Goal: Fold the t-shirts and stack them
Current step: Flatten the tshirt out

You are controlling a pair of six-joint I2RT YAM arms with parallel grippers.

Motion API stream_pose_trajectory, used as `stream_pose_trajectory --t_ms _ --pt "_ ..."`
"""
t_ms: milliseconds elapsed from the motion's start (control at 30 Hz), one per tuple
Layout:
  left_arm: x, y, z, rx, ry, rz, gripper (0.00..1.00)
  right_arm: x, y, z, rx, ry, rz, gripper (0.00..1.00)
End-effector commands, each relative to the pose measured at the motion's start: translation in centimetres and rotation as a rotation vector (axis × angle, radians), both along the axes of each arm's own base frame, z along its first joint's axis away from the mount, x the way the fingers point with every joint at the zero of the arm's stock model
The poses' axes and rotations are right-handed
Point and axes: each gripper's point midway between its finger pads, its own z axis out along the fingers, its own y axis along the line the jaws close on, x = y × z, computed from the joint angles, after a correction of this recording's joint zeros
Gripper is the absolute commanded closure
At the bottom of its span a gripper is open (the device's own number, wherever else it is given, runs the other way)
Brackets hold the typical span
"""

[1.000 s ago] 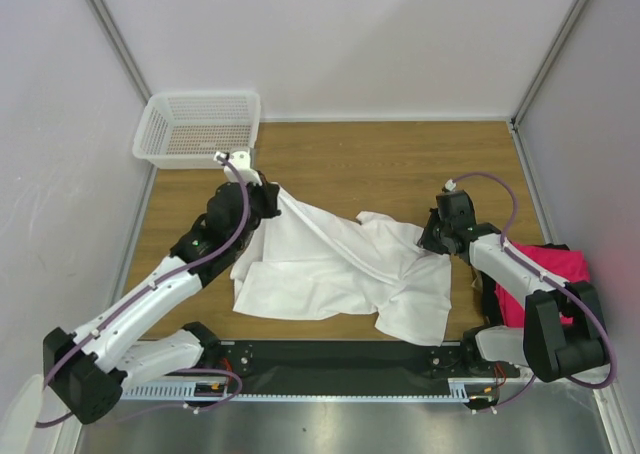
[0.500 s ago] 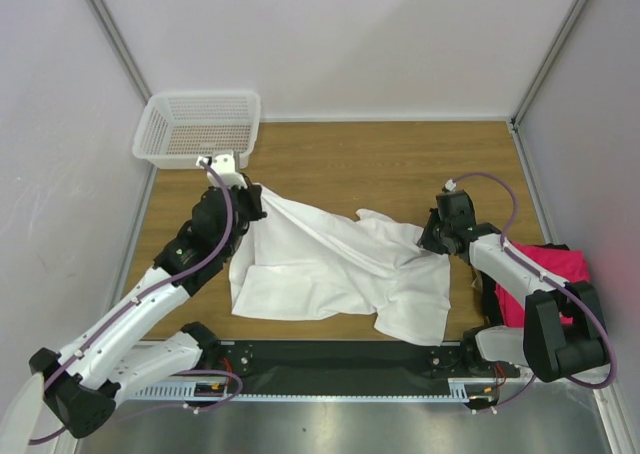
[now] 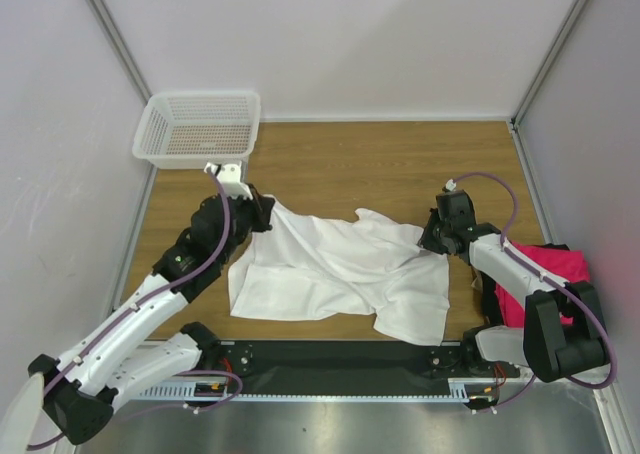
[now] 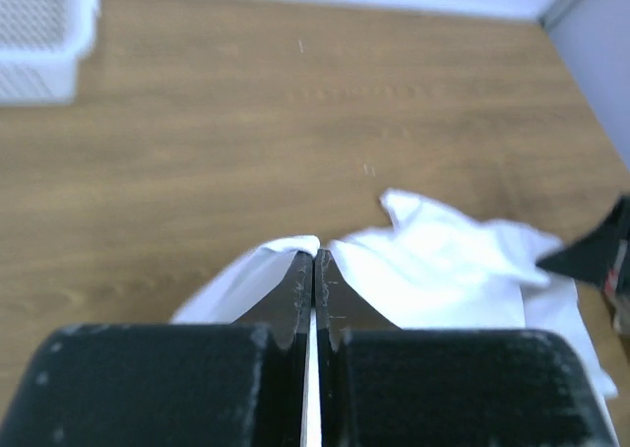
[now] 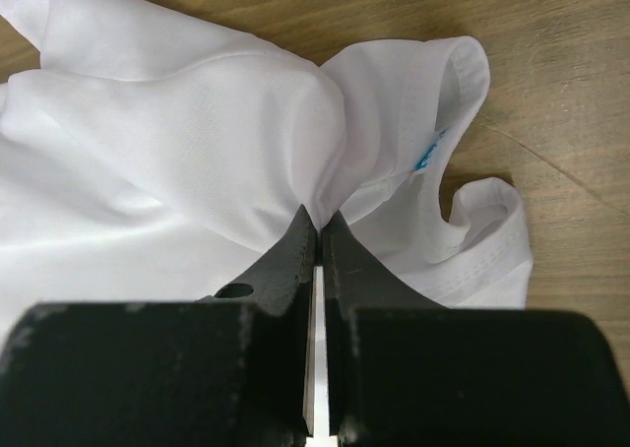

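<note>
The white t-shirt [image 3: 340, 274] lies crumpled in the middle of the bench [image 3: 380, 164], its long axis running left to right. Its collar, with the blue-white tag [image 5: 430, 154], is at the right end. The left gripper [image 3: 262, 206] is pinched tight on the shirt's far-left corner. The right gripper [image 3: 432, 239] is clamped just as narrowly on a fold beside the collar. The pink t-shirt [image 3: 548, 266] lies bunched at the bench's right edge, partly hidden by the right arm. A dark cloth [image 3: 488, 299] beside it is hard to make out. A white basket [image 3: 200, 98] stands at the far-left corner.
</note>
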Motion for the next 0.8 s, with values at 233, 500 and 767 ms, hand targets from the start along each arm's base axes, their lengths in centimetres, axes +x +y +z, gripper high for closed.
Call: stream_pose_trajectory --t_ms 233,500,767 --pt "-6.9 -1.7 -10.2 -0.056 0.328 -0.074 1.00 0.6 0.3 -0.4 0.001 0.009 -0.002 1.00" --pt "-11.5 -1.8 -18.0 0.030 0.612 -0.060 1.00 0.7 -0.5 -0.2 -0.017 0.000 -0.036 1.00" --pt "-14.2 -2.9 -21.0 0.187 0.741 -0.116 0.88 0.8 -1.6 0.3 -0.025 0.025 -0.061 1.00"
